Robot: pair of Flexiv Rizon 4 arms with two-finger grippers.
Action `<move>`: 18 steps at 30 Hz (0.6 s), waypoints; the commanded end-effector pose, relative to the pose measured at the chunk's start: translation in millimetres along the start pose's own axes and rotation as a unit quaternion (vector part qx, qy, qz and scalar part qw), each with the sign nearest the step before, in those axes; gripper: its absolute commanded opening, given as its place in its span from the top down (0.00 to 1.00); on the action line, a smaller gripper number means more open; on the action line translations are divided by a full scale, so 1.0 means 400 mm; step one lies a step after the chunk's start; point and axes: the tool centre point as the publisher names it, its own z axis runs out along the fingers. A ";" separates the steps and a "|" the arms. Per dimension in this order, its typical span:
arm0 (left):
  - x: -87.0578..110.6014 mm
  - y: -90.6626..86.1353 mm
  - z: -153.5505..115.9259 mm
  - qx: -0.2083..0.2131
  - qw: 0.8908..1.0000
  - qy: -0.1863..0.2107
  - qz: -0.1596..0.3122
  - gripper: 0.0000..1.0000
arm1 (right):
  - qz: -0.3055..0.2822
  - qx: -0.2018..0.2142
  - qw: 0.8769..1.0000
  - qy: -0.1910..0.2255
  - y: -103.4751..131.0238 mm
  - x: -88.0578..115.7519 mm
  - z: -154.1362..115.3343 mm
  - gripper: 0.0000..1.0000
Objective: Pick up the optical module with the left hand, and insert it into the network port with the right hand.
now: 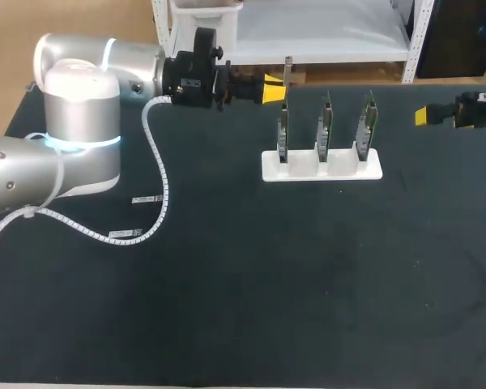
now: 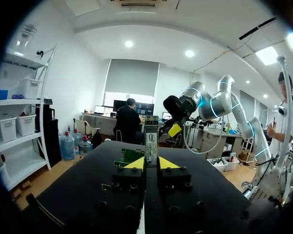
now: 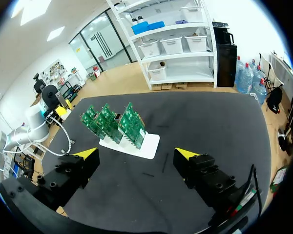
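The left arm came in from nine o'clock and ran along the far side of the black table. Its white coiled cable drooped in a loop onto the surface. The left gripper sat at about twelve o'clock on the table, held level and pointing toward three o'clock. Its two yellow-tipped fingers were pinched from both sides on the optical module. This was a slim grey bar that stood upright between them, rose above the tips and was held off the table.

A white stand lay at roughly one o'clock from the table's middle. It carried three green circuit boards upright in a row running from nine to three o'clock. The module hung just beside the board at the nine o'clock end, on its eleven o'clock side. I could not tell whether the two touched. The ports on the boards were too small for me to make out.

The right gripper hung at about two o'clock on the table, well apart from the stand and at its three o'clock side. Its fingers were spread wide with nothing between them, and the stand and boards lay ahead of it. Beyond the module, the right arm stood facing the left gripper.

Two small white tags lay on the table by the cable loop, at about eight o'clock from the stand.
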 end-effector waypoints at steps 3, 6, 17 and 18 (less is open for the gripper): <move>0.012 -0.013 0.002 -0.002 1.000 0.003 -0.005 1.00 | 0.000 0.000 1.000 0.000 0.000 0.000 0.000 0.00; 0.016 -0.017 -0.001 0.000 1.000 0.005 -0.008 1.00 | 0.000 0.000 1.000 0.000 0.000 0.000 0.000 0.00; 0.016 -0.017 -0.001 0.000 1.000 0.005 -0.008 1.00 | 0.000 0.000 1.000 0.000 0.000 0.000 0.000 0.00; 0.016 -0.017 -0.001 0.000 1.000 0.005 -0.008 1.00 | 0.000 0.000 1.000 0.000 0.000 0.000 0.000 0.00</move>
